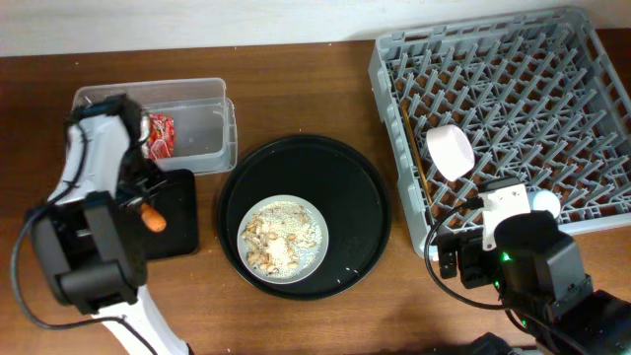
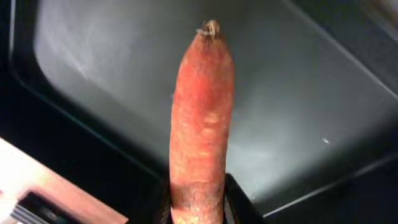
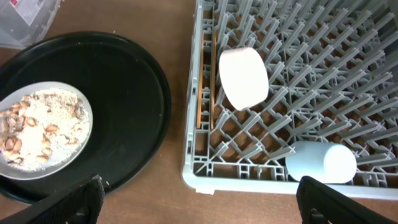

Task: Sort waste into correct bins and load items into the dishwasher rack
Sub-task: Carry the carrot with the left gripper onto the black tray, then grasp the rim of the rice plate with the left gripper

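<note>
My left gripper (image 1: 141, 204) is shut on the small orange carrot piece (image 1: 154, 218) and holds it over the shallow black tray (image 1: 177, 229). The left wrist view shows the carrot (image 2: 200, 118) between the jaws (image 2: 198, 202), above the tray floor (image 2: 298, 93). The red wrapper (image 1: 160, 135) lies in the clear tub (image 1: 202, 123). The plate (image 1: 284, 237) carries rice scraps (image 3: 37, 134). The white bowl (image 3: 244, 78), light-blue cup (image 3: 320, 162) and chopsticks (image 3: 200, 93) lie in the grey rack (image 1: 513, 99). My right gripper (image 3: 205, 202) is open and empty by the rack's front left corner. A bit of white tissue shows in the tub.
The plate sits in the large round black tray (image 1: 365, 197) in the middle of the wooden table (image 1: 296, 89). The left arm covers part of the tub and the black tray. The rack's near edge (image 3: 249, 180) lies just ahead of the right fingers.
</note>
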Controlling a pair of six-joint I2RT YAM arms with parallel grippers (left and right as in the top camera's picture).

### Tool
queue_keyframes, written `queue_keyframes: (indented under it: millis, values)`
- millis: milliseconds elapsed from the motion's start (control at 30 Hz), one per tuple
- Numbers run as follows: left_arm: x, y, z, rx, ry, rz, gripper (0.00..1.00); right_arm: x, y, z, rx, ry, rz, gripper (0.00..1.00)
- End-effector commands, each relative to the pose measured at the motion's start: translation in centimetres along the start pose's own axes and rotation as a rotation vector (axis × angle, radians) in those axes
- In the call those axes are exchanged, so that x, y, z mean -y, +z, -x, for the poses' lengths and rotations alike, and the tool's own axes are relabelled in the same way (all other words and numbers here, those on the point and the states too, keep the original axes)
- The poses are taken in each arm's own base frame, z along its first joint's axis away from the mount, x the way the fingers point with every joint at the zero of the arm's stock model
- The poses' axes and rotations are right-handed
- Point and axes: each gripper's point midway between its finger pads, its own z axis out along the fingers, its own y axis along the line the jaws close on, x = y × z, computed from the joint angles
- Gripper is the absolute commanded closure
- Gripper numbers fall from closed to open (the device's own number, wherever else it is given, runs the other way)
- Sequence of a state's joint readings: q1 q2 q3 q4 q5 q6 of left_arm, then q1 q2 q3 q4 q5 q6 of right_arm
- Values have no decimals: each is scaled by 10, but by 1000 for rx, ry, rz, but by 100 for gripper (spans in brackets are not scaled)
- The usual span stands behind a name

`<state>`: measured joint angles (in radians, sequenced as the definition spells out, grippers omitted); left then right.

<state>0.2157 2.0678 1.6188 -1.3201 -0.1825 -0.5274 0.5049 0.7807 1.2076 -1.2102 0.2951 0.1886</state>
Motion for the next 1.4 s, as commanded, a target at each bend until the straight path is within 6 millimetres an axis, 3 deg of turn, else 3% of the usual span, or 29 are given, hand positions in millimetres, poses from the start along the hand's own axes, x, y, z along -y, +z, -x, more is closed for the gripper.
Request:
queue_keyframes:
  millis: [0,67,133,167,200,267,367,433,467,533,633,700,733,800,867,933,1000,1100,1200,1300,1367]
  values:
    - [-8,3,4,-75,-158,-160,83,-1,0,1,3,12,3,2]
    - [-7,-1,6,-91,-189,-232,82,-1,0,1,3,12,3,2]
    - [-12,-15,7,-47,-192,-244,67,-1,0,1,3,12,3,1]
    - [-13,-24,8,-20,-194,-258,51,-1,0,1,3,12,3,1]
    - [-18,-36,10,25,-198,-265,43,-1,0,1,3,12,3,2]
    - [-29,-53,10,86,-207,-254,31,-1,0,1,3,12,3,2]
    - [-27,-63,4,107,-152,-261,36,-1,0,1,3,12,3,2]
    - [-4,-74,-6,151,4,-266,39,-1,0,1,3,12,3,2]
    - [22,-81,-19,177,143,-263,41,-1,0,1,3,12,3,2]
    - [79,-91,-63,248,491,-198,41,-1,0,1,3,12,3,1]
    - [136,-103,-121,357,798,-139,45,-1,0,1,3,12,3,2]
    - [177,-106,-176,416,977,-165,54,-1,0,1,3,12,3,2]
    - [193,-102,-205,439,1060,-176,56,-1,0,1,3,12,3,2]
    - [206,-87,-239,448,1136,-176,56,-1,0,1,3,12,3,2]
    - [211,-75,-251,433,1142,-187,56,-1,0,1,3,12,3,2]
    - [216,-64,-259,419,1166,-184,64,-1,0,1,3,12,3,2]
    - [234,-43,-287,383,1326,-192,68,-1,0,1,3,12,3,2]
    - [236,-9,-312,353,1468,-81,68,-1,0,1,3,12,3,2]
    - [235,4,-317,355,1505,-21,67,-1,0,1,3,12,3,2]
    - [235,4,-316,361,1502,-19,69,-1,0,1,3,12,3,2]
    - [233,-9,-310,404,1501,41,72,-1,0,1,3,12,3,2]
